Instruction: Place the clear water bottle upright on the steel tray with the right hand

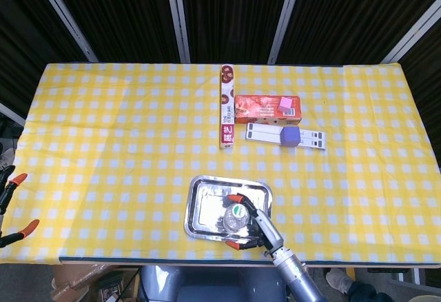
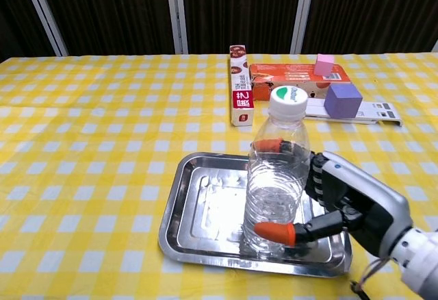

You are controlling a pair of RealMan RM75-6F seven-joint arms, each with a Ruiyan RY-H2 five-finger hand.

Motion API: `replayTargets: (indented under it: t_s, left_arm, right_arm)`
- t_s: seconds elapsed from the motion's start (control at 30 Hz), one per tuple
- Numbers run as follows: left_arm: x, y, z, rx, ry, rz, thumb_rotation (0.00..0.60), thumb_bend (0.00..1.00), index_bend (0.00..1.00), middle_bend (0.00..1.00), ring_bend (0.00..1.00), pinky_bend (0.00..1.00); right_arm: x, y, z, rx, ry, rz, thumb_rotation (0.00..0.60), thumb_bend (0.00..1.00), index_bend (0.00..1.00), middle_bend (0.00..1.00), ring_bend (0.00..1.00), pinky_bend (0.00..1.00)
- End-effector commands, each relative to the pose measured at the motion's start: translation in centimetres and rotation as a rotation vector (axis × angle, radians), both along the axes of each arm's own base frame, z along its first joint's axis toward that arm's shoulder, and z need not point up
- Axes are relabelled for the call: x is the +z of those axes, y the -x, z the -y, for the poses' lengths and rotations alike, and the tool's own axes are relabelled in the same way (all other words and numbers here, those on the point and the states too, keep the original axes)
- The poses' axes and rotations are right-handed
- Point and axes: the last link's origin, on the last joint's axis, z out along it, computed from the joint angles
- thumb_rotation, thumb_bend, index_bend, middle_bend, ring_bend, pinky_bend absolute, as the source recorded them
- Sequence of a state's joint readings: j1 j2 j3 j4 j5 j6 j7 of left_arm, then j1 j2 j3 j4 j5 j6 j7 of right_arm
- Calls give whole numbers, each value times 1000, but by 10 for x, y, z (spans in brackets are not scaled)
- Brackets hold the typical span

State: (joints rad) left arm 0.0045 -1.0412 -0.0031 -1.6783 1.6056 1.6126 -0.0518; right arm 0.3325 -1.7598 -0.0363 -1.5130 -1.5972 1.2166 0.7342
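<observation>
Right hand fingers spread beside upright bottle.

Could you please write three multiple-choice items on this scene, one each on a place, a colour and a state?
1. Where does the bottle stand?
A. on the tray
B. on the red box
C. on the bare cloth

2. What colour is the cube on the white strip?
A. green
B. purple
C. black

3. How is the bottle posed?
A. lying down
B. upside down
C. upright, cap on top

Answers: 1 A, its base sits inside the tray's rim. 2 B, the chest view shows it purple. 3 C, the white cap is uppermost, with the right hand spread around it.
</observation>
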Motion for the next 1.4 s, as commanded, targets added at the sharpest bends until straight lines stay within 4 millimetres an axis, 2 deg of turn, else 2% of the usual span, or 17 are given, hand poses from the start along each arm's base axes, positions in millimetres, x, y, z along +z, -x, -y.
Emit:
replayTargets:
  t_s: [0.03, 0.23, 0.4, 0.53, 0.63, 0.67, 0.73, 0.8, 1.03, 1.17, 1.3, 1.4]
  left_arm:
    - [0, 0, 0, 0, 1, -1, 600, 217, 126, 0, 0, 0]
    - [-2, -2, 1, -2, 2, -8, 600, 217, 126, 0, 0, 0]
    - [-4, -2, 1, -1, 9, -12, 600, 217, 128, 0, 0, 0]
    - [-4, -2, 1, 2, 6, -11, 600, 217, 129, 0, 0, 0]
    - [-4, -2, 1, 2, 5, -11, 600, 217, 129, 0, 0, 0]
    - [-4, -2, 1, 3, 5, -12, 600, 217, 129, 0, 0, 0]
    - [-4, -2, 2, 5, 5, -14, 600, 218, 129, 0, 0, 0]
    - [-4, -3, 2, 3, 3, -17, 600, 217, 129, 0, 0, 0]
    - [-6, -3, 3, 9, 3, -27, 600, 217, 129, 0, 0, 0]
    - [-7, -3, 2, 7, 3, -31, 600, 217, 129, 0, 0, 0]
    - [-8, -4, 2, 6, 4, -37, 600, 217, 129, 0, 0, 0]
    - [-9, -4, 1, 5, 6, -45, 600, 217, 129, 0, 0, 0]
  right_arm:
    - [21, 28, -9, 18, 16, -42, 600, 196, 164, 131, 0, 0]
    - [53, 63, -16, 15, 30, -72, 600, 195, 142, 111, 0, 0]
    - [76, 94, -24, 8, 2, -129, 600, 195, 84, 82, 0, 0]
    - [104, 123, -24, -21, 25, -189, 600, 194, 90, 83, 0, 0]
    - [125, 148, -25, 16, 22, -368, 600, 195, 148, 124, 1, 0]
    - [136, 160, -25, 37, 20, -500, 600, 195, 163, 132, 1, 0]
    - [152, 171, -22, 72, 71, -722, 600, 195, 217, 135, 1, 0]
    - [162, 174, -21, 67, 166, -904, 600, 195, 241, 135, 1, 0]
    - [172, 162, -18, -17, 449, -1283, 600, 195, 240, 134, 0, 0]
    - [173, 155, -21, -32, 553, -1354, 600, 195, 220, 125, 0, 0]
    - [177, 151, -24, -28, 643, -1402, 600, 195, 153, 71, 0, 0]
    - [180, 148, -32, -28, 647, -1449, 600, 194, 91, 34, 0, 0]
